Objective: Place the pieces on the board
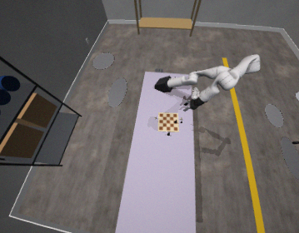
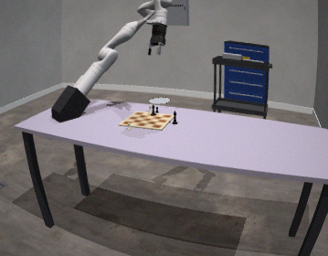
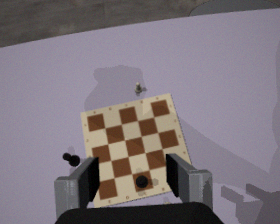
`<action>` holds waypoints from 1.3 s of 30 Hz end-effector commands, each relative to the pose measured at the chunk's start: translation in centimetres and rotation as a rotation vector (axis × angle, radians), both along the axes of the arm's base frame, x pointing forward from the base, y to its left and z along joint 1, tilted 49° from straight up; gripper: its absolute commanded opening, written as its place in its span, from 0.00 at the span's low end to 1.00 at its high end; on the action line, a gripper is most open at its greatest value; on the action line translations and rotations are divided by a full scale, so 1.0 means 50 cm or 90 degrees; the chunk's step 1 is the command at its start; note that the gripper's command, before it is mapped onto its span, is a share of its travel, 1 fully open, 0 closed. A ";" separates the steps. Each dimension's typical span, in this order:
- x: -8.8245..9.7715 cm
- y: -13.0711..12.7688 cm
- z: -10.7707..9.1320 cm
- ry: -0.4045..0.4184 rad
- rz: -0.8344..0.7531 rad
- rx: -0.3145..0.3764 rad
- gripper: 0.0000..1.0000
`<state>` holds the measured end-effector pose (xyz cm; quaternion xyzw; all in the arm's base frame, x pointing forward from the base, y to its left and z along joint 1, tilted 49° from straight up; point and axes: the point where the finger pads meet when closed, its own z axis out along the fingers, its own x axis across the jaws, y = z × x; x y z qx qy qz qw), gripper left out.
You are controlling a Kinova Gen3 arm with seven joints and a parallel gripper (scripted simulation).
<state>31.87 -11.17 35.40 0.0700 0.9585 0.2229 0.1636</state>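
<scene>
The chessboard [image 3: 132,149] lies on the lilac table and also shows in the top and exterior views [image 1: 168,121] [image 2: 146,121]. My gripper [image 3: 132,169] [image 2: 154,48] is open and empty, high above the board's near edge. A black piece [image 3: 143,180] stands on a board square near that edge, between my fingers in the wrist view. A tall black piece [image 3: 71,159] [image 2: 174,118] stands on the table left of the board. A small white piece [image 3: 140,87] stands on the table beyond the board's far edge. More small pieces [image 1: 181,121] stand beside the board under my gripper, hidden in the wrist view.
The arm's dark base [image 2: 69,105] sits on the table's far left end. A blue cabinet on a black cart [image 2: 242,78] stands behind the table. A yellow floor line [image 1: 244,137] runs beside the table.
</scene>
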 end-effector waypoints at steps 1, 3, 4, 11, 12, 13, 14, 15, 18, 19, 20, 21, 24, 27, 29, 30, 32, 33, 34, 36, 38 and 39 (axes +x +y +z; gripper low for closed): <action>0.001 -0.001 -0.003 0.000 0.001 0.009 1.00; 0.001 -0.001 -0.003 0.000 0.001 0.009 1.00; 0.001 -0.001 -0.003 0.000 0.001 0.009 1.00; 0.008 -0.017 -0.023 0.003 0.000 0.019 1.00; 0.008 -0.017 -0.023 0.003 0.000 0.019 1.00; 0.008 -0.017 -0.023 0.003 0.000 0.019 1.00; 0.008 -0.017 -0.023 0.003 0.000 0.019 1.00; 0.008 -0.017 -0.023 0.003 0.000 0.019 1.00; 0.014 -0.032 -0.043 0.007 0.000 0.029 1.00; 0.014 -0.032 -0.043 0.007 0.000 0.029 1.00; 0.014 -0.032 -0.043 0.007 0.000 0.029 1.00; 0.014 -0.032 -0.043 0.007 0.000 0.029 1.00; 0.014 -0.032 -0.043 0.007 0.000 0.029 1.00; 0.014 -0.032 -0.043 0.007 0.000 0.029 1.00; 0.014 -0.032 -0.043 0.007 0.000 0.029 1.00; 0.020 -0.046 -0.065 0.010 -0.001 0.039 1.00; 0.020 -0.046 -0.065 0.010 -0.001 0.039 1.00; 0.020 -0.046 -0.065 0.010 -0.001 0.039 1.00; 0.020 -0.046 -0.065 0.010 -0.001 0.039 1.00; 0.020 -0.046 -0.065 0.010 -0.001 0.039 1.00; 0.020 -0.046 -0.065 0.010 -0.001 0.039 1.00; 0.020 -0.046 -0.065 0.010 -0.001 0.039 1.00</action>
